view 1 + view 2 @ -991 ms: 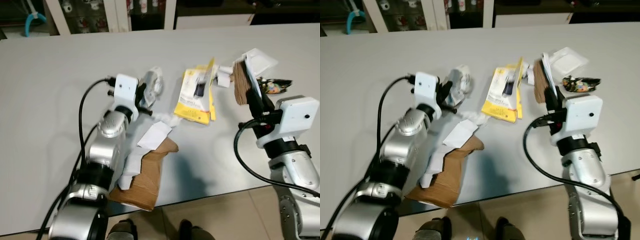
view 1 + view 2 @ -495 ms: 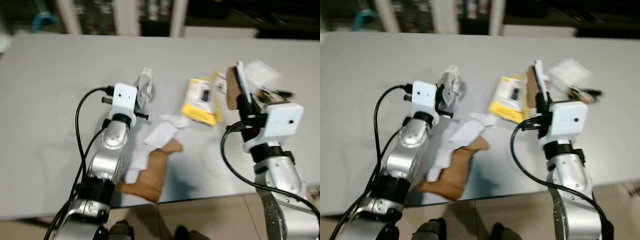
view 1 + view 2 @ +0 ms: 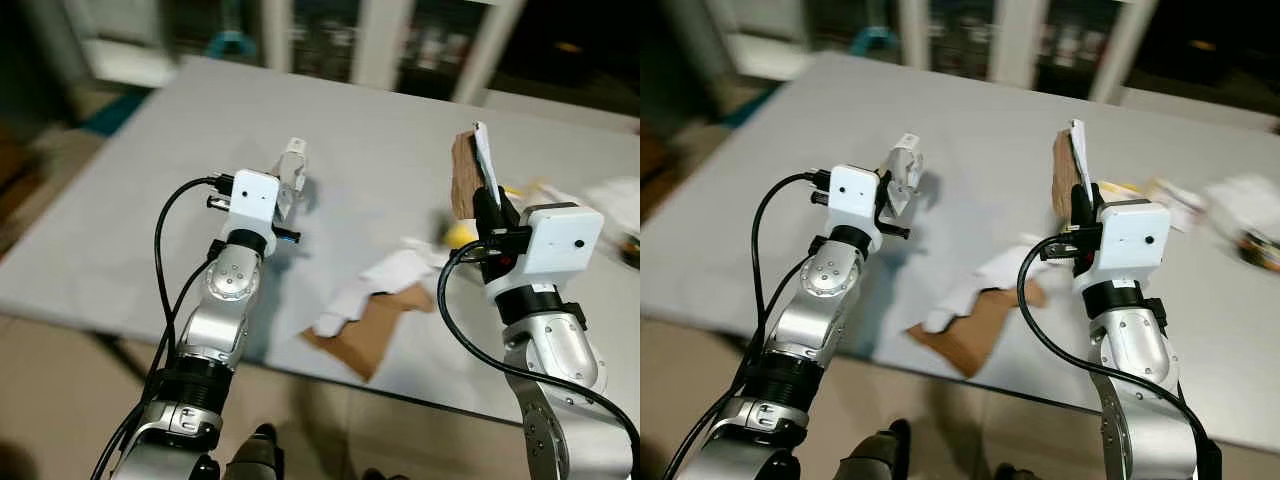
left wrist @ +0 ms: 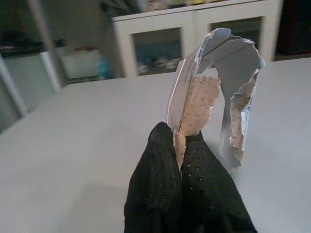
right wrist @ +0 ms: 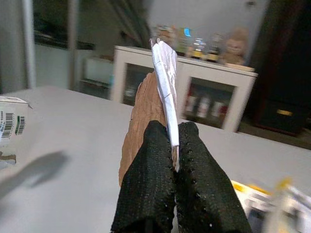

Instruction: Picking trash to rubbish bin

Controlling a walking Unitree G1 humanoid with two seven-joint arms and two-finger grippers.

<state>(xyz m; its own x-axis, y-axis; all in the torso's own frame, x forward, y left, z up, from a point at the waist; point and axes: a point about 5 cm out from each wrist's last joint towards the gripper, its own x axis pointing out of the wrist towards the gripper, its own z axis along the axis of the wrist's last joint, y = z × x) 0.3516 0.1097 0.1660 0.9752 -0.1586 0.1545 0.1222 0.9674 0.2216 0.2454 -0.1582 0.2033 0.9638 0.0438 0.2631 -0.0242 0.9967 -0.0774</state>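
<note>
While both arms are raised over the near part of the grey table (image 3: 130, 200), each holds a piece of trash clear of the surface. Left gripper (image 4: 181, 145): fingers pressed together on a torn white cardboard scrap (image 4: 214, 92), which stands upright above the fingertips. Right gripper (image 5: 172, 145): fingers likewise closed, pinching a brown cardboard piece with white backing (image 5: 158, 92), held on edge. On the table between the arms, near the front edge, lie a flat brown cardboard sheet (image 3: 375, 325) and crumpled white paper (image 3: 385, 280) partly over it. Farther right, blurred: a yellow package (image 3: 1120, 190) and more white litter (image 3: 1245, 200). Beyond the table, white cabinets (image 4: 194, 34)
</note>
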